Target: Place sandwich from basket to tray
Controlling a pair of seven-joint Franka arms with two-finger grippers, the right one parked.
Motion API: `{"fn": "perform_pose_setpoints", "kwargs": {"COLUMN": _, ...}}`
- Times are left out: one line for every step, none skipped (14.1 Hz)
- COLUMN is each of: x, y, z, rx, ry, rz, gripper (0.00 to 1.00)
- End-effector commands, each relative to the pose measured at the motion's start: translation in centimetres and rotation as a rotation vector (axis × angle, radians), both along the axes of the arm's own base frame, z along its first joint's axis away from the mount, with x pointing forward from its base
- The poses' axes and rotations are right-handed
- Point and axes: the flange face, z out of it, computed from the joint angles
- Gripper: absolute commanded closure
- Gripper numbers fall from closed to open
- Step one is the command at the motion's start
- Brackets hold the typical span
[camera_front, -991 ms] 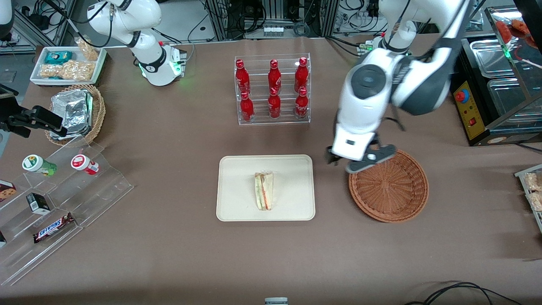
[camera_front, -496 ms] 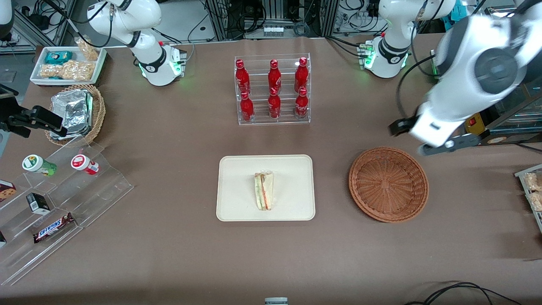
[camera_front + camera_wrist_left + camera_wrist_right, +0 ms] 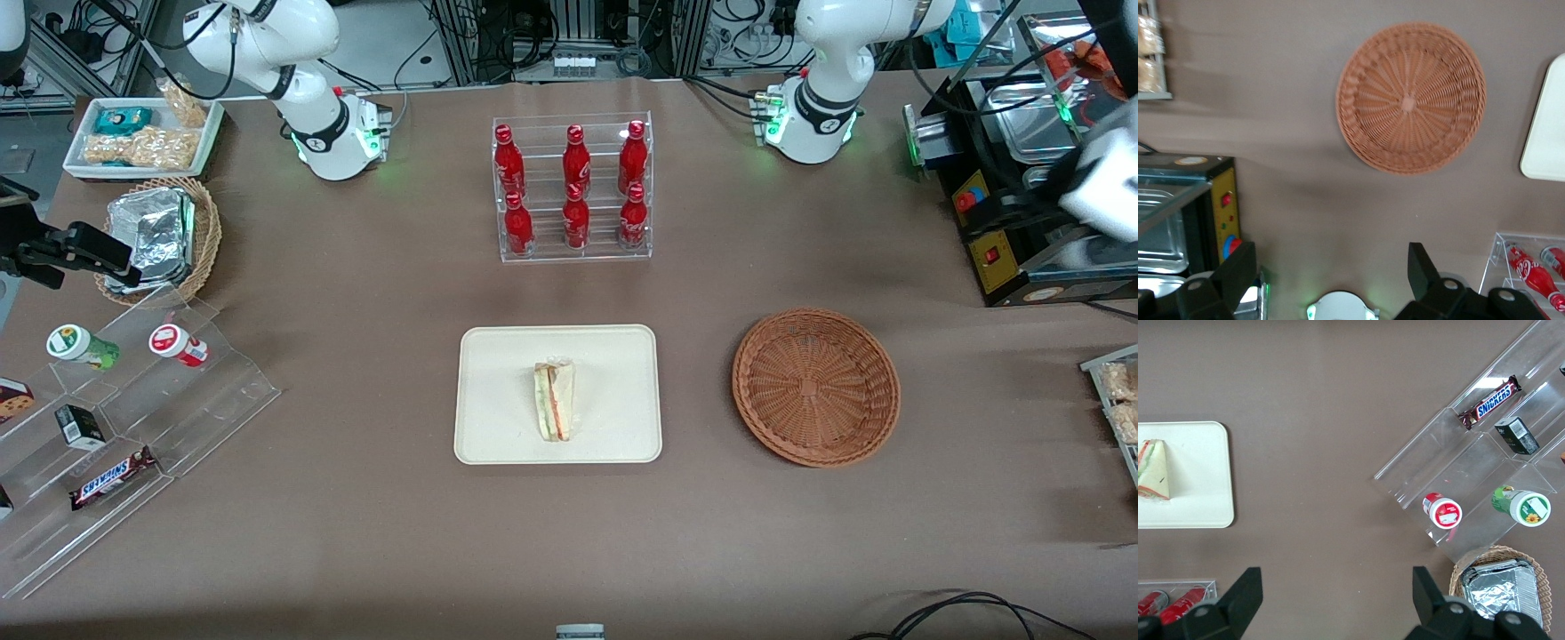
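Note:
The sandwich (image 3: 555,401), a wrapped wedge with red and green filling, lies on the cream tray (image 3: 498,356) in the middle of the table; the right wrist view also shows the sandwich (image 3: 1153,470) on the tray (image 3: 1198,473). The reddish-brown basket (image 3: 816,387) sits beside the tray toward the working arm's end and holds nothing. My gripper (image 3: 1036,233) hangs high at the working arm's end of the table, over a black appliance. In the left wrist view the gripper (image 3: 1330,270) is open with nothing between its fingers, and the basket (image 3: 1411,97) and a tray corner (image 3: 1546,133) lie below.
A clear rack of red bottles (image 3: 573,191) stands farther from the camera than the tray. A black appliance (image 3: 996,249) sits at the working arm's end. Toward the parked arm's end are a tan basket of foil packets (image 3: 160,236), a snack tray (image 3: 142,133) and an acrylic stand (image 3: 116,427).
My gripper left the spot over the basket's rim and swung up and outward to the working arm's end of the table. The sandwich, tray and basket have not moved.

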Motion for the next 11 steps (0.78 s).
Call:
{"fn": "perform_pose_setpoints", "kwargs": {"x": 0.4, "y": 1.6, "z": 2.2, "rx": -0.049, "ry": -0.037, "rz": 0.017, "gripper": 0.00}}
{"fn": "perform_pose_setpoints", "kwargs": {"x": 0.7, "y": 1.9, "z": 2.5, "rx": -0.065, "ry": -0.048, "rz": 0.024, "gripper": 0.00}}
{"fn": "perform_pose_setpoints", "kwargs": {"x": 0.7, "y": 2.3, "z": 2.5, "rx": -0.070, "ry": -0.048, "rz": 0.033, "gripper": 0.00}}
{"fn": "perform_pose_setpoints", "kwargs": {"x": 0.7, "y": 2.5, "z": 2.5, "rx": -0.070, "ry": -0.050, "rz": 0.035, "gripper": 0.00}}
{"fn": "perform_pose_setpoints", "kwargs": {"x": 0.8, "y": 2.5, "z": 2.4, "rx": -0.070, "ry": -0.052, "rz": 0.035, "gripper": 0.00}}
{"fn": "perform_pose_setpoints", "kwargs": {"x": 1.1, "y": 2.4, "z": 2.0, "rx": -0.072, "ry": -0.046, "rz": 0.034, "gripper": 0.00}}
{"fn": "perform_pose_setpoints", "kwargs": {"x": 1.6, "y": 2.3, "z": 1.4, "rx": -0.073, "ry": -0.036, "rz": 0.033, "gripper": 0.00}}
{"fn": "perform_pose_setpoints", "kwargs": {"x": 2.2, "y": 1.9, "z": 1.1, "rx": -0.073, "ry": -0.034, "rz": 0.027, "gripper": 0.00}}
{"fn": "perform_pose_setpoints", "kwargs": {"x": 2.6, "y": 1.6, "z": 1.0, "rx": -0.073, "ry": -0.034, "rz": 0.019, "gripper": 0.00}}
{"fn": "perform_pose_setpoints", "kwargs": {"x": 2.7, "y": 1.4, "z": 1.0, "rx": -0.073, "ry": -0.037, "rz": 0.017, "gripper": 0.00}}
{"fn": "perform_pose_setpoints", "kwargs": {"x": 2.8, "y": 1.2, "z": 0.9, "rx": -0.073, "ry": -0.037, "rz": 0.013, "gripper": 0.00}}
